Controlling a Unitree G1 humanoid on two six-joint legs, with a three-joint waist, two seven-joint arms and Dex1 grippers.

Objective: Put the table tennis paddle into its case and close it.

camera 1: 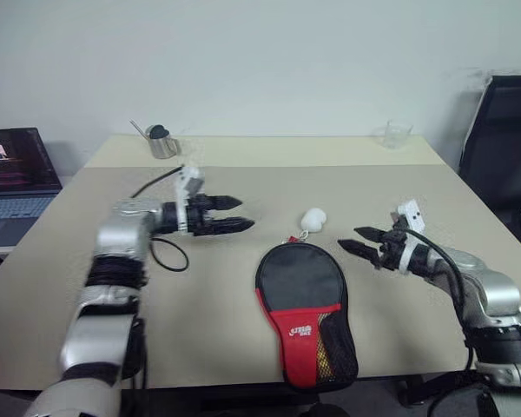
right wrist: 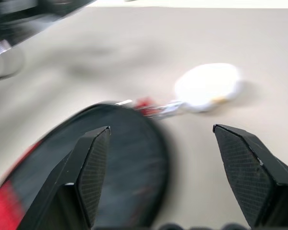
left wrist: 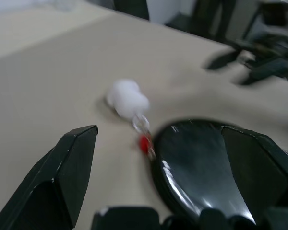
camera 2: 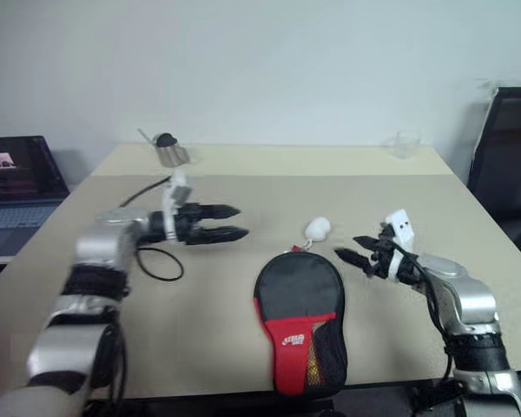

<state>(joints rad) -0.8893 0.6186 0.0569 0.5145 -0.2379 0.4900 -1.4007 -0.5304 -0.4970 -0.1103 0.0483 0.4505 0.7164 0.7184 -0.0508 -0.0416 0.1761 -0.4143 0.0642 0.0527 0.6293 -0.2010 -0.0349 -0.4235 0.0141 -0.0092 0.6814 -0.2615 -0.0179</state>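
Note:
The case (camera 1: 306, 304) lies flat on the tan table (camera 1: 243, 182) near its front edge, black round end away from me and red mesh-pocket end toward me. A white charm (camera 1: 313, 218) hangs off its zip pull at the round end. The table tennis paddle is hidden from view. My left gripper (camera 1: 246, 214) hovers to the left of the case's round end, pointing right, open and empty. On the other side, my right gripper (camera 1: 347, 238) points left at the same end, also open and empty. The left wrist view has the case (left wrist: 197, 163) and charm (left wrist: 127, 98) between the fingers.
A metal cup (camera 1: 162, 142) stands at the far left of the table and a clear glass (camera 1: 398, 133) at the far right. A laptop (camera 1: 13, 174) sits off the left side. A black chair (camera 1: 504, 139) stands beyond the right edge. A black cable (camera 1: 169, 256) loops under my left arm.

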